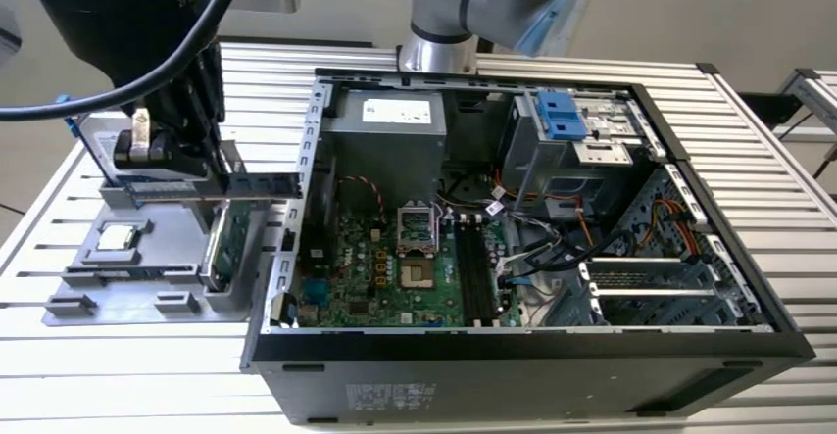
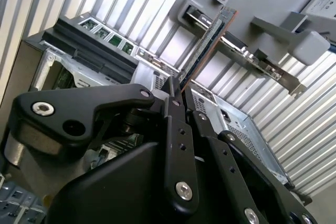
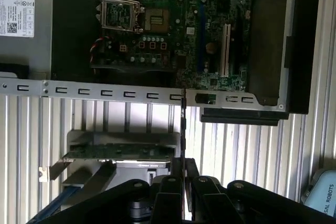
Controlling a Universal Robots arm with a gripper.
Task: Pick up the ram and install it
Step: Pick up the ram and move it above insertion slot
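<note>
My tool [image 2: 176, 85] is matte black: slim fingers [image 2: 178, 145] dotted with small silver screws [image 2: 184, 190], flanked by broad rounded links with a larger silver pivot bolt [image 2: 43, 109]. In the exterior view my arm [image 1: 445, 13], at twelve o'clock, is silver-grey with a pale blue joint cap [image 1: 556, 23]. A thick black cable [image 1: 171, 62] curves at ten o'clock.

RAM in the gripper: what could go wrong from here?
1. The gripper pinches the ram near its middle, both ends overhanging; it may tilt or slip.
2. The case wall lies between the ram and the motherboard; the stick could clip it.
3. Loose cables sit beside the memory slots and might snag.
</note>
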